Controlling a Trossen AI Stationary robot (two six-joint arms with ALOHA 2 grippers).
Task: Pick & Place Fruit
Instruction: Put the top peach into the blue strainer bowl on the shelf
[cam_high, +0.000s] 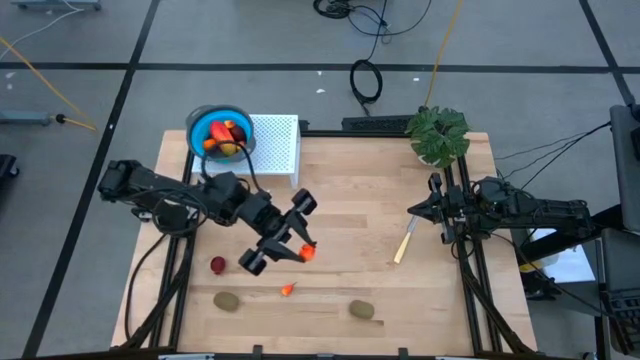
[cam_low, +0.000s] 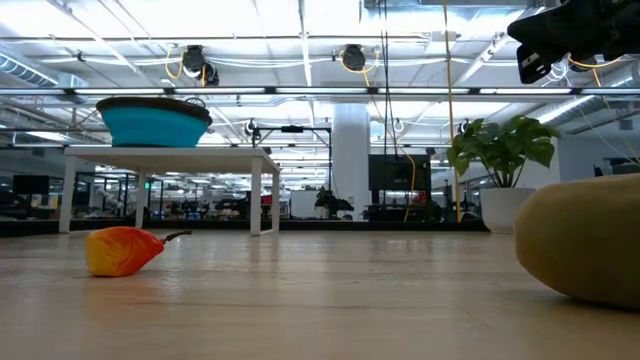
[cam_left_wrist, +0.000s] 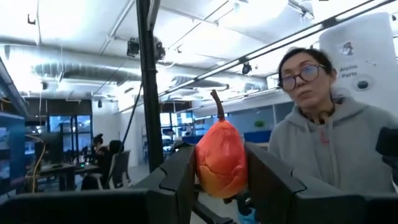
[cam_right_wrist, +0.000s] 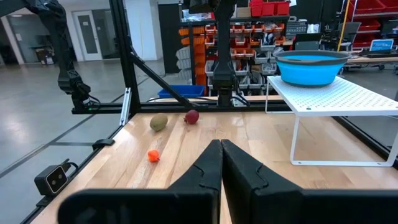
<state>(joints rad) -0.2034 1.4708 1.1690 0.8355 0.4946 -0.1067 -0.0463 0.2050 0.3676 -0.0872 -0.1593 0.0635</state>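
Note:
My left gripper (cam_high: 303, 249) is over the middle of the table, shut on a small orange-red fruit with a dark stem (cam_left_wrist: 221, 158). On the table lie a dark red ball (cam_high: 218, 264), two kiwi ovals (cam_high: 227, 300) (cam_high: 361, 310) and a tiny orange-red bit (cam_high: 288, 290), which is also in the low view (cam_low: 122, 250). More fruit (cam_high: 225, 135) sits in the blue bowl (cam_high: 200, 125). My right gripper (cam_high: 413, 210) waits shut at the table's right side, above the pale stick. My left gripper pinches the orange-red fruit by its two sides (cam_left_wrist: 202, 171) between its fingers (cam_left_wrist: 180, 180). The fingers lie about level, pointing toward the table's near right. The fruit is lifted clear of the table and sits upright, its stem (cam_left_wrist: 216, 102) pointing up.
The blue bowl stands on a white perforated rack (cam_high: 278, 150) at the far left. A leafy plant (cam_high: 438, 133) is at the far right corner. A pale yellow stick (cam_high: 405, 240) lies right of centre. A person (cam_left_wrist: 323, 124) stands off the table's near side.

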